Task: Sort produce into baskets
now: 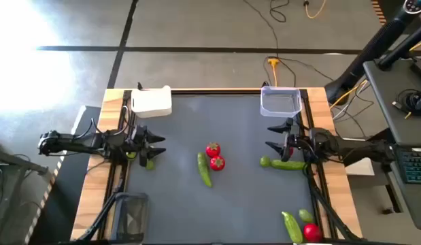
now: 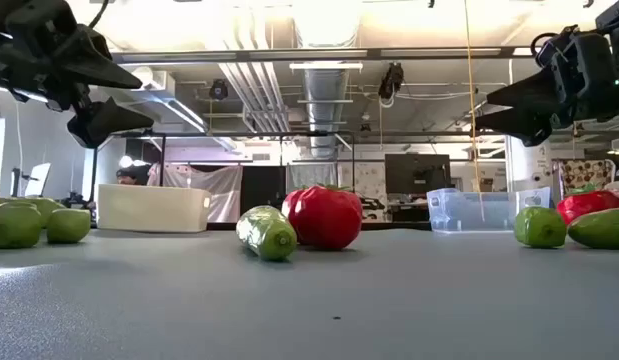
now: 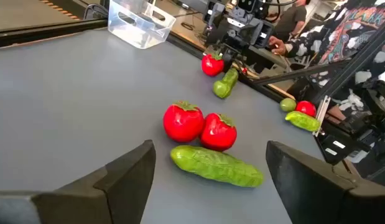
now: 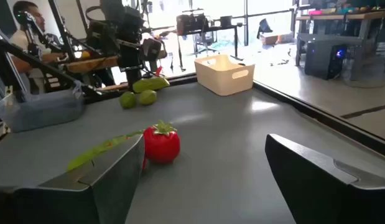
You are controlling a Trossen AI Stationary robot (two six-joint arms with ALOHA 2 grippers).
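Two red tomatoes [image 1: 215, 156] and a green cucumber [image 1: 204, 169] lie at the table's middle. My left gripper [image 1: 161, 145] hovers open at the left, above small lime-green fruits [image 1: 149, 163]. My right gripper [image 1: 268, 137] hovers open at the right, beside a cucumber [image 1: 288, 164] and a lime fruit [image 1: 264, 161]; a tomato [image 3: 211, 65] lies under that arm. The white basket [image 1: 152, 102] stands far left, the clear bluish one [image 1: 280, 102] far right, the dark see-through one [image 1: 132, 211] near left. Both grippers are empty.
A cucumber [image 1: 292, 226], a lime fruit [image 1: 305, 215] and a tomato [image 1: 312, 233] lie at the near right corner. Wooden rails [image 1: 94, 177] edge the table's left and right sides. A person sits beyond the table in the left wrist view [image 3: 292, 25].
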